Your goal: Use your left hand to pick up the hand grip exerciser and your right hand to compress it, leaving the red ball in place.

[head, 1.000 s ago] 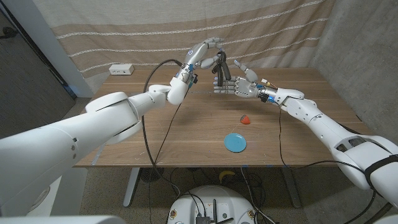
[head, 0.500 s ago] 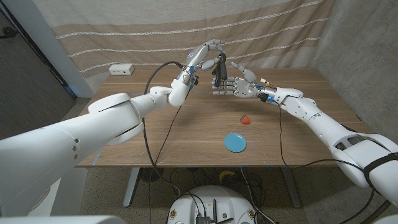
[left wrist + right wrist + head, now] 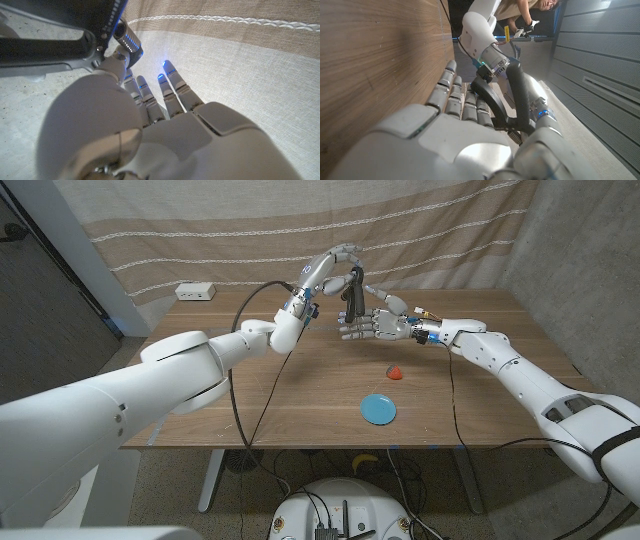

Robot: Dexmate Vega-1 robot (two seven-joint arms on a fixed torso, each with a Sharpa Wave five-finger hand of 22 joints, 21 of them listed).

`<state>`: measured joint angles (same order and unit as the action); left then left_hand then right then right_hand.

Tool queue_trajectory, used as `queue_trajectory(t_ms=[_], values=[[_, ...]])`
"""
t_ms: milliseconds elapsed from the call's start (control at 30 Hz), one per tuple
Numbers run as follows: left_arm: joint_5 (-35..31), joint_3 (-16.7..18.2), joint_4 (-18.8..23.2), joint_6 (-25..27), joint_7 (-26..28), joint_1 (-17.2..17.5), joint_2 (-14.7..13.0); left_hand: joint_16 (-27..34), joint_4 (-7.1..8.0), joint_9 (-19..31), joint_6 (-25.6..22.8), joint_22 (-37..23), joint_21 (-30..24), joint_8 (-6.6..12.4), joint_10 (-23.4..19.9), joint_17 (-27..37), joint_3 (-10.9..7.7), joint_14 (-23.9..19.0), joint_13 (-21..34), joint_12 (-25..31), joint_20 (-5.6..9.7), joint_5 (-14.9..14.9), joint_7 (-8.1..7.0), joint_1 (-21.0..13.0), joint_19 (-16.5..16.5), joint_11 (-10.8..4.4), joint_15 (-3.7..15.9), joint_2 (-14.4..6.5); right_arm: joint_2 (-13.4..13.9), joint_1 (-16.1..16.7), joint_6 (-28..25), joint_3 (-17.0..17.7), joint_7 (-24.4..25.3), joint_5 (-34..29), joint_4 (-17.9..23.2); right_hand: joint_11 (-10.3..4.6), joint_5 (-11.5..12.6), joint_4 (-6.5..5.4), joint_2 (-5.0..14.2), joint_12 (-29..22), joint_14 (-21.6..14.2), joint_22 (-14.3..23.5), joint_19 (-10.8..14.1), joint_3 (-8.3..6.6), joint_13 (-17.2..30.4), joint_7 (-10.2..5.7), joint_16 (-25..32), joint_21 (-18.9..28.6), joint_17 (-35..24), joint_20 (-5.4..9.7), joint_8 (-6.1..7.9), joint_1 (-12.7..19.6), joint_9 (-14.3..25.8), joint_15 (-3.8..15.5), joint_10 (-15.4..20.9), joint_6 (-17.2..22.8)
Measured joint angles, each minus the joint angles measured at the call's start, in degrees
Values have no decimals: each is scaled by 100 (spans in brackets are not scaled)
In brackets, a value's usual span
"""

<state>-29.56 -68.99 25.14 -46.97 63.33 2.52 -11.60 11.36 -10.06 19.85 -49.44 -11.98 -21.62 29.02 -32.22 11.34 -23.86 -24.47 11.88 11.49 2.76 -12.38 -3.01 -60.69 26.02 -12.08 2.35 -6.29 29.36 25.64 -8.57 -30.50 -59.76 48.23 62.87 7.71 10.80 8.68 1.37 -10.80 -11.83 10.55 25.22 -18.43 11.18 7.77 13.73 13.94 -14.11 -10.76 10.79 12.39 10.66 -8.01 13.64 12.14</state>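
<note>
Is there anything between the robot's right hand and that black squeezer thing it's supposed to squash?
Nothing visible. The left hand holds the hand grip exerciser above the table, and the right hand is already at its handles. The red ball lies well aside.

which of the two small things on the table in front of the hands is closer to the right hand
The red ball. It lies nearer the right hand than the blue disc, which sits closer to the table's front edge.

The left hand holds the hand grip exerciser up above the table, and the right hand meets it just beside. The ball lies near the right hand, the plate beyond the ball, towards the robot.
</note>
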Motion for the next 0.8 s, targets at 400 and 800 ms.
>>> queue_trajectory(t_ms=[400, 800], values=[[-79, 21, 13, -64, 19, 39, -28, 0, -9, 0, 44, -1, -22, 0, 1, -1, 7, 0, 0, 0, -4, 0, 45, 0, -4, 1, 0, 0, -119, 28, -35, 10, 40, 114, -90, 138, -22, 0, 60, 0, 57, 0, -121, 0, 0, 31, -27, -89, 1, -122, -3, 60, 1, -200, -16, -31], [-491, 224, 75, 181, 56, 106, -29, 0, -17, 0, 95, -1, -34, 0, 3, -1, 14, 0, -1, 0, -20, 3, 96, 5, -21, 3, 0, -8, -251, -151, 93, -43, -326, 90, -417, 18, -22, 181, 124, -68, -354, 21, 323, -299, 0, -216, 99, 27, -8, 32, 43, 880, 1, -97, 64, -277]])
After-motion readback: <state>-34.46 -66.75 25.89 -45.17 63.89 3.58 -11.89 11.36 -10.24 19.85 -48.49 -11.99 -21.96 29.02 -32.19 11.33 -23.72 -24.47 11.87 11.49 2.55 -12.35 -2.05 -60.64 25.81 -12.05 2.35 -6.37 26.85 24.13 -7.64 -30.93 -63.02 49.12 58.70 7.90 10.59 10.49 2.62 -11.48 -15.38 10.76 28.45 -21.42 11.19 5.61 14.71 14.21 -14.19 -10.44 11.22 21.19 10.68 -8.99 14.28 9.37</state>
